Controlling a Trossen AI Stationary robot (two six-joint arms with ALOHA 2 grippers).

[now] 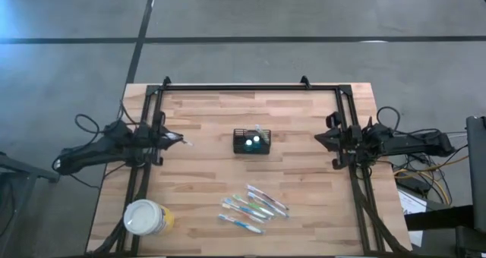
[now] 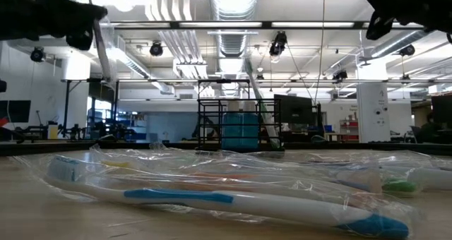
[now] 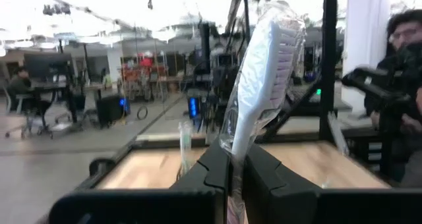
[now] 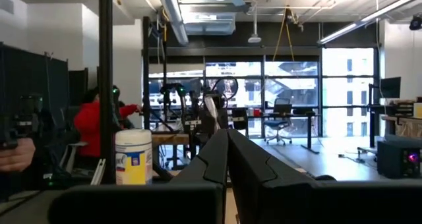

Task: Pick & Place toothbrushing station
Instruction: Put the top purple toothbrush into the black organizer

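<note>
You see the small black wire-mesh rectangular basket (image 1: 251,141) standing upright just below the centre of the high view, on the pale wooden plank table (image 1: 304,174); two blue-green shapes show through its dark sides. In the low view the basket (image 2: 229,123) stands far back at mid-frame, behind the wrapped brushes.

Your left gripper (image 1: 179,141) sits at the left of the high view, near the table's left edge and well apart from the basket. In the left wrist view its fingers (image 3: 210,174) are clamped on a white toothbrush in a clear plastic wrapper (image 3: 260,85), which stands upright between them with the bristle head at the top of the frame.

Your right gripper (image 1: 319,139) sits at the right of the high view, near the table's right edge, also well apart from the basket. In the right wrist view its fingers (image 4: 214,158) are pressed together with nothing between them.

Lower centre in the high view, a loose fan of clear-wrapped toothbrushes with blue and green handles (image 1: 253,207) lies flat on the table. At the lower left, a round yellowish tub with a white lid (image 1: 147,217) stands on the table near its left edge.

A person in a red top (image 4: 92,128) shows at the left of the right wrist view, beyond the table.
</note>
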